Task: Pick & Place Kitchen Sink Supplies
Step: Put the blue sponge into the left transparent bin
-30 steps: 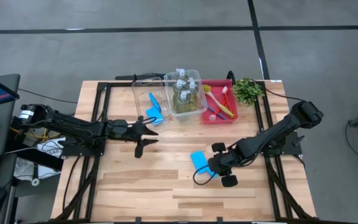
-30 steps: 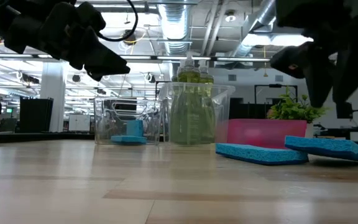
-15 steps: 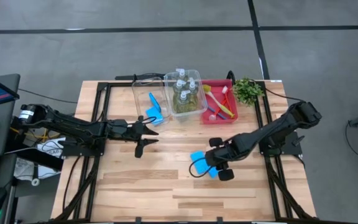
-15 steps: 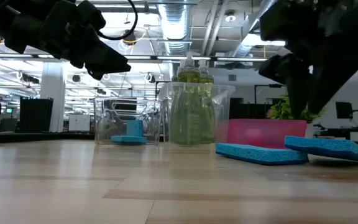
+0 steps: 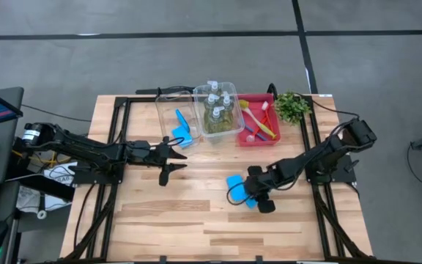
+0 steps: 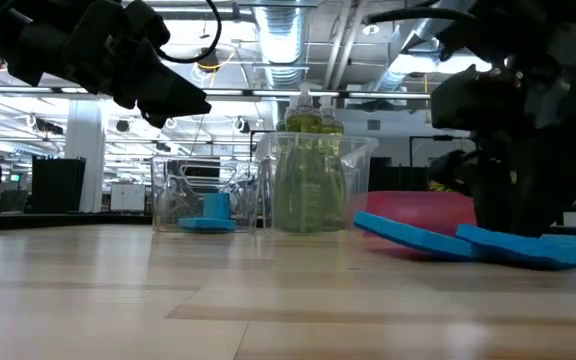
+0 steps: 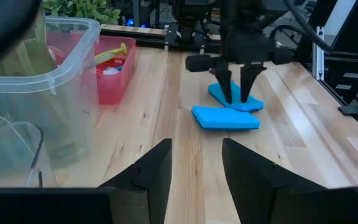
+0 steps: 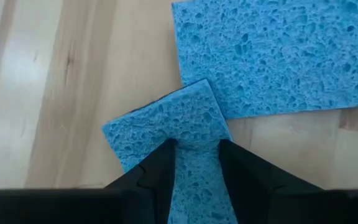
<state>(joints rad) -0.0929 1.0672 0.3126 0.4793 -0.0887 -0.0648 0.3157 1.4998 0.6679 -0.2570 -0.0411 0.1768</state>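
Two flat blue sponges lie on the table near its middle, overlapping at a corner. One sponge (image 5: 233, 181) (image 7: 225, 117) (image 8: 272, 56) is free. In the low view this free sponge (image 6: 418, 238) sits tilted, its left end raised. My right gripper (image 5: 250, 193) (image 8: 197, 144) stands open over the other sponge (image 7: 253, 104) (image 8: 160, 124), pointing down. My left gripper (image 5: 173, 158) (image 7: 196, 146) hovers open near the clear bins. Bottles (image 5: 215, 110) stand in one bin. A third sponge (image 5: 183, 128) stands on edge in the other bin. Brushes (image 5: 258, 121) lie in the red tray. My right gripper comes from above, pointing down. Its two parted fingertips (image 7: 227, 93) rest on the top face (image 8: 197, 165) of the sponge near one long edge, not around it. That sponge lies on the table, with its far corner (image 8: 204, 87) over the edge of the other sponge.
Two clear bins (image 5: 174, 99) and the red tray (image 5: 249, 141) stand in a row along the far side, with a small green plant (image 5: 293, 106) at the far right corner. Bare wood (image 5: 196, 220) stretches toward the near edge. A black frame borders the table.
My right gripper has moved toward the table's left and come down onto the sponges. The free sponge lay flat before. Now the free one is tipped, with its left end raised in the low view, and has shifted a little toward the far edge.
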